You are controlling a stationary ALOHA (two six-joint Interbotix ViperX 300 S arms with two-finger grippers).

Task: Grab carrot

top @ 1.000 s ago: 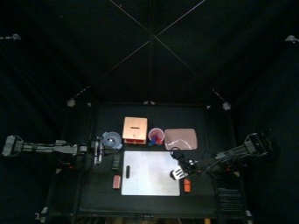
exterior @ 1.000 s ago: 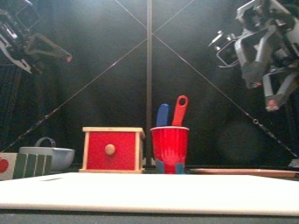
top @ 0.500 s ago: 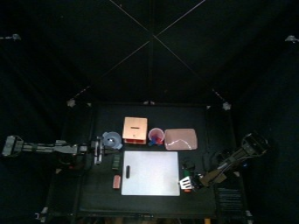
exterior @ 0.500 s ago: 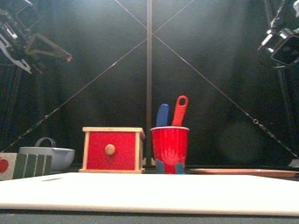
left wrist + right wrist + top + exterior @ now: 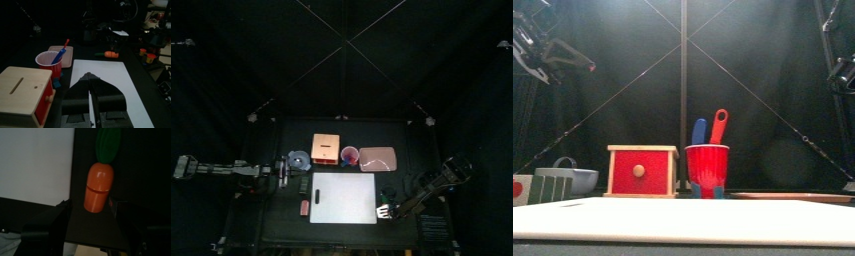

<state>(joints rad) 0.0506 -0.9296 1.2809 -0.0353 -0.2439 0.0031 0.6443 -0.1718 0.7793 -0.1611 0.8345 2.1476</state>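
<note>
The carrot [image 5: 99, 188] is a stubby orange piece with a green top, lying on the black table right beside the white board [image 5: 33, 163]. My right gripper [image 5: 91, 207] is open and hangs just over it, with the carrot's orange end between the two jaws and no grip on it. In the top view the carrot [image 5: 382, 209] lies off the board's right edge, under the right gripper [image 5: 389, 206]. The left wrist view shows the carrot [image 5: 107, 53] past the board's far end. My left gripper [image 5: 91, 76] is shut and empty, resting at the table's left side [image 5: 283, 180].
A wooden box with a red front [image 5: 643, 170], a red cup holding utensils [image 5: 707, 170] and a pink plate [image 5: 377, 157] stand behind the board. A paler salmon stick [image 5: 305, 205] lies left of the board. A grey bowl [image 5: 569, 178] sits at far left.
My right arm has swung toward the table's front right and come over the carrot, leaving most of the front view. Its jaws stayed open. The left arm has not moved.
</note>
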